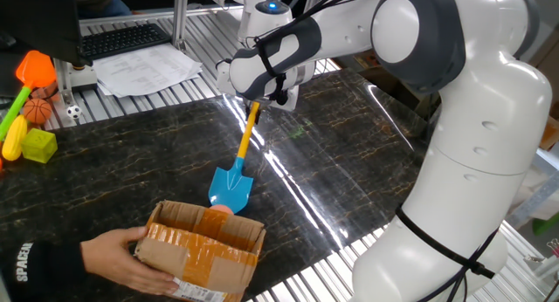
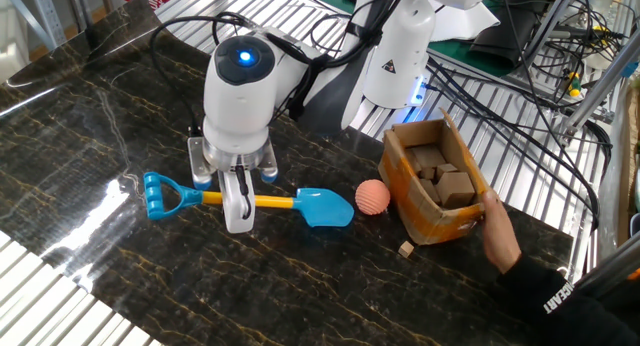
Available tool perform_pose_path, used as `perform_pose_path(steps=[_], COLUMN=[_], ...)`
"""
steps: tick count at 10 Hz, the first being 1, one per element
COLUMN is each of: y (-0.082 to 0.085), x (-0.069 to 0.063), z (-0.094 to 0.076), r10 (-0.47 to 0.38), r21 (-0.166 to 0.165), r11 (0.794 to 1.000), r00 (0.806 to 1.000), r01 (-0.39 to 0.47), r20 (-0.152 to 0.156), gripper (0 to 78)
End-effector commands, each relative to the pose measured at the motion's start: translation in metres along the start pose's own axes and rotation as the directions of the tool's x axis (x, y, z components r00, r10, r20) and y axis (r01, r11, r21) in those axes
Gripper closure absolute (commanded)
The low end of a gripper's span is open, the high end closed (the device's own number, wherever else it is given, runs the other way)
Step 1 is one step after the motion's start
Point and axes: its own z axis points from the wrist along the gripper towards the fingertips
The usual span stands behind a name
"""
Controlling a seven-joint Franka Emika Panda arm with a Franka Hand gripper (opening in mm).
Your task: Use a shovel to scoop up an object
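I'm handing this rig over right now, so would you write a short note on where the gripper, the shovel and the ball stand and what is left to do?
Gripper: shut on the shovel, gripping the yellow shaft near its middle; the shovel is held up off the table.
Ball: on the table just past the tip of the blue blade, between the blade and the cardboard box. Blade and ball are close but apart.
A person's hand is on the far side of the box.
Done: shovel grasped and lined up with the ball.
Left: push the blade under the ball and lift it. Mind the hand near the box.
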Motion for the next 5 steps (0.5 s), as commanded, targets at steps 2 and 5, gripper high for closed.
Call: perform_pose_path(steps=[2, 5], y=[0.0005, 0.0005], x=[-0.0013, -0.0013], z=[-0.0018, -0.0018], r10=[0.0, -0.117], r21=[-0.013, -0.066], r11=[1.0, 0.991], r00=[1.0, 0.993], r01=[0.0, 0.117], r20=[-0.001, 0.01], gripper=[76.3, 76.3])
